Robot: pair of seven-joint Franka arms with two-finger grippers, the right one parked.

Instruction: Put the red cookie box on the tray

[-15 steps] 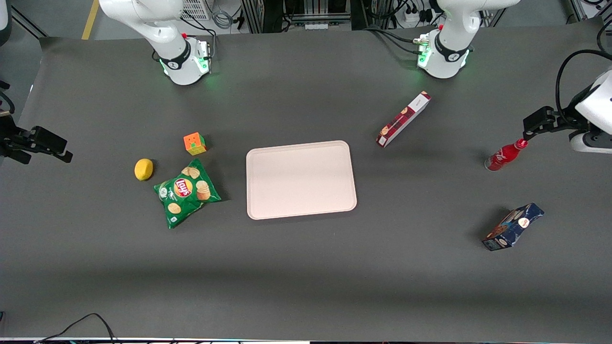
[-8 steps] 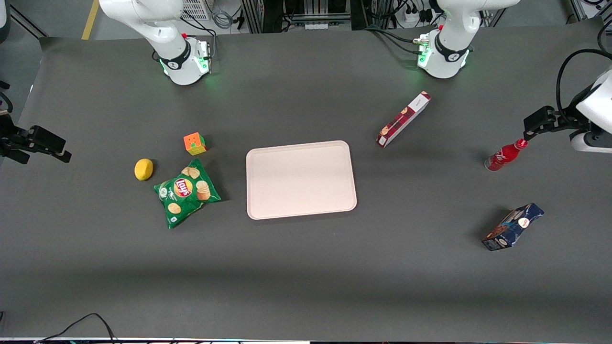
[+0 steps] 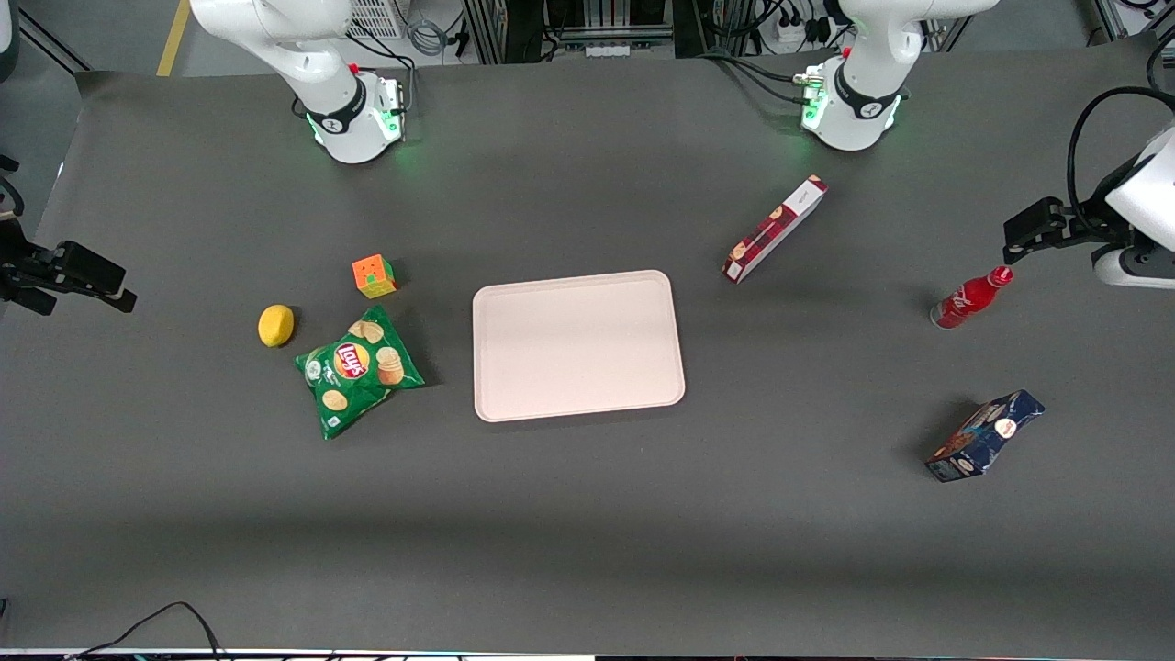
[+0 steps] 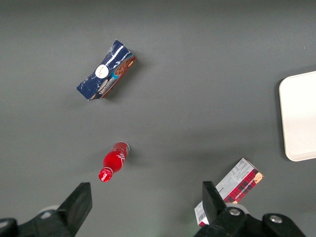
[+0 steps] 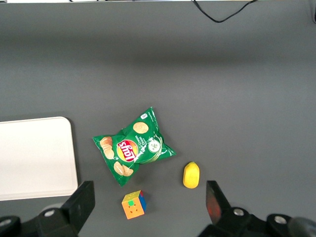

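Observation:
The red cookie box [image 3: 774, 229] is a slim dark-red plaid carton with a white end, lying on the table beside the tray toward the working arm's end; it also shows in the left wrist view [image 4: 231, 190]. The pale pink tray [image 3: 577, 344] lies at the table's middle, and its edge shows in the left wrist view [image 4: 299, 116]. My left gripper [image 3: 1019, 240] hangs high at the working arm's end of the table, above the red soda bottle, well apart from the cookie box. Its fingers are wide open and empty [image 4: 146, 205].
A red soda bottle [image 3: 969, 297] lies under the gripper. A dark blue snack box [image 3: 984, 435] lies nearer the front camera. Toward the parked arm's end lie a green chip bag [image 3: 357, 369], a lemon [image 3: 275, 325] and a colour cube [image 3: 373, 275].
My left gripper has drifted slightly upward and away from the front camera. Nothing on the table has moved.

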